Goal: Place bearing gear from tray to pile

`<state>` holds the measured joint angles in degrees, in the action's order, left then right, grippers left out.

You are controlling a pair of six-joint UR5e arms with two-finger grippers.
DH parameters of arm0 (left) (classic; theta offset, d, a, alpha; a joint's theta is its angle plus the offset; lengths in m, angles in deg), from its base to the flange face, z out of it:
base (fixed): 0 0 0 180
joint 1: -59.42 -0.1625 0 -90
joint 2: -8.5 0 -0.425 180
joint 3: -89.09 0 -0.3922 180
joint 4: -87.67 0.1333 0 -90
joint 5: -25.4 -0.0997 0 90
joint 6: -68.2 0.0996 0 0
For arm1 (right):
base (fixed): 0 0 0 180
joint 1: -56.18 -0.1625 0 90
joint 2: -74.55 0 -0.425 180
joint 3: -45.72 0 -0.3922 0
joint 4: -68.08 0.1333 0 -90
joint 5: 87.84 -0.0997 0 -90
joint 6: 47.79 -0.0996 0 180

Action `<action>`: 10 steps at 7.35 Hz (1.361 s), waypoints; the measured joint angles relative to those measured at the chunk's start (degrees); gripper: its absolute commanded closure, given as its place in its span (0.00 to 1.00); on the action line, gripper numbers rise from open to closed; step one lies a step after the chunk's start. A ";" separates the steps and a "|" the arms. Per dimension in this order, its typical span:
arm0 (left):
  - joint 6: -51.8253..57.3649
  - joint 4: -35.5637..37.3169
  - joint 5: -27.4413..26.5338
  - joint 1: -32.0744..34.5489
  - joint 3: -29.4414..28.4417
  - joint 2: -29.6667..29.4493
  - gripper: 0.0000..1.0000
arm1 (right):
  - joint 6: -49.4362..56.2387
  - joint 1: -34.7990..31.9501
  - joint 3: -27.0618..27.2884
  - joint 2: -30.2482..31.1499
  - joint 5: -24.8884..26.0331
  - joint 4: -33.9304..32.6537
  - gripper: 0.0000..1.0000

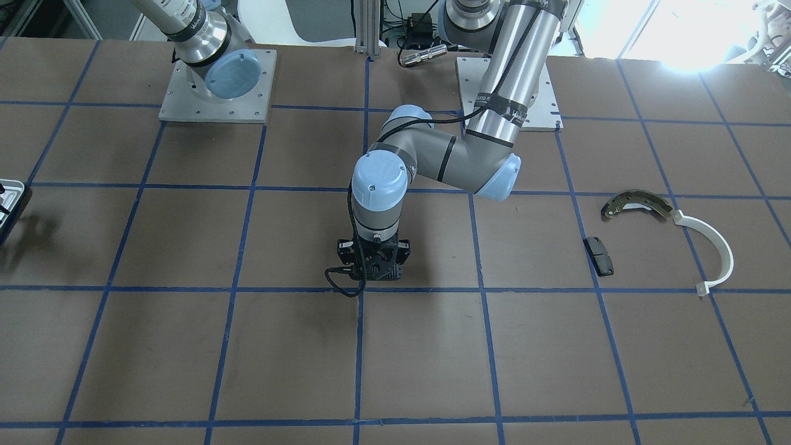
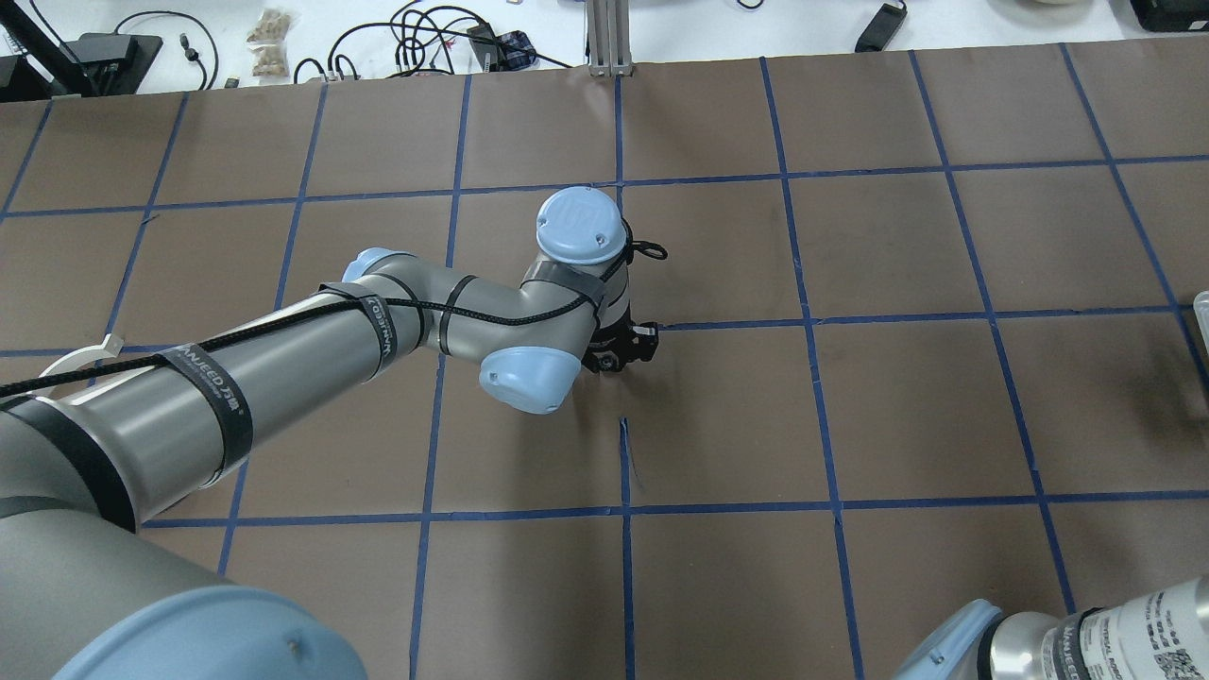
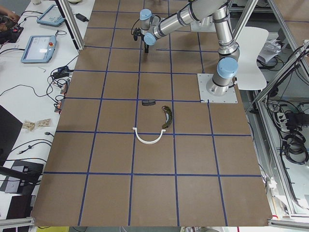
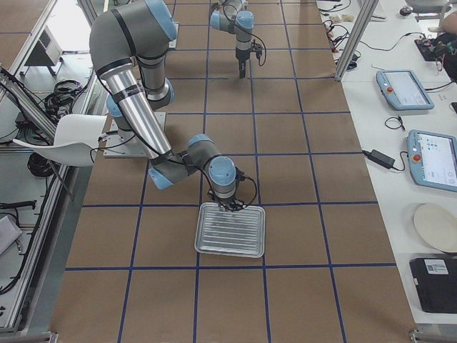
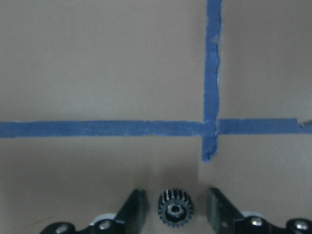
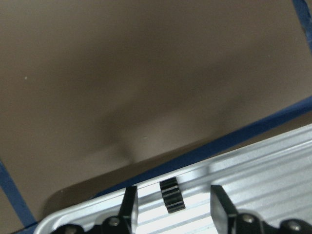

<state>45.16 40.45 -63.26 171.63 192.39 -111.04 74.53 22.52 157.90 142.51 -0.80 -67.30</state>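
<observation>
**A:** How does the right arm stand?

**B:** Folded low from its base with the wrist turned down. The right gripper (image 6: 172,191) points at the tray (image 4: 230,241), just inside its rim. Its fingers are spread. A black gear (image 6: 172,201) stands on edge on the tray between them, touched by neither.

**A:** And the left arm?

**B:** Stretched out well away from the tray, elbow bent, wrist straight down. The left gripper (image 5: 176,196) is likewise released. A second gear (image 5: 175,214) lies flat on the table (image 5: 97,58) between its fingers, a gap each side, near a crossing of blue tape (image 5: 212,73).

**A:** The pile (image 3: 168,117)?

**B:** Farther from the tray than the left gripper: curved metal shoe (image 1: 639,199), white arc (image 1: 727,252), black pad (image 1: 599,256).
</observation>
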 measured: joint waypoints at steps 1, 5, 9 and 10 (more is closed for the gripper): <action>0.15 -0.33 0.02 -0.09 0.18 0.85 0.88 | 0.22 0.00 -0.07 -0.16 0.04 -0.26 0.96; 18.71 -9.95 -2.37 -15.23 1.52 8.46 0.88 | -0.84 0.00 -0.50 1.00 0.55 0.52 1.00; 52.10 -10.75 -7.56 -42.53 6.33 13.24 0.88 | -19.94 -4.69 -0.29 16.39 -1.80 19.35 1.00; 58.31 -8.35 -7.13 -47.12 7.01 12.60 0.88 | -28.14 -8.79 -0.24 20.74 -2.29 24.67 1.00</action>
<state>103.48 32.10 -70.39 124.51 199.40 -98.44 46.39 13.72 157.66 163.25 -3.08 -42.63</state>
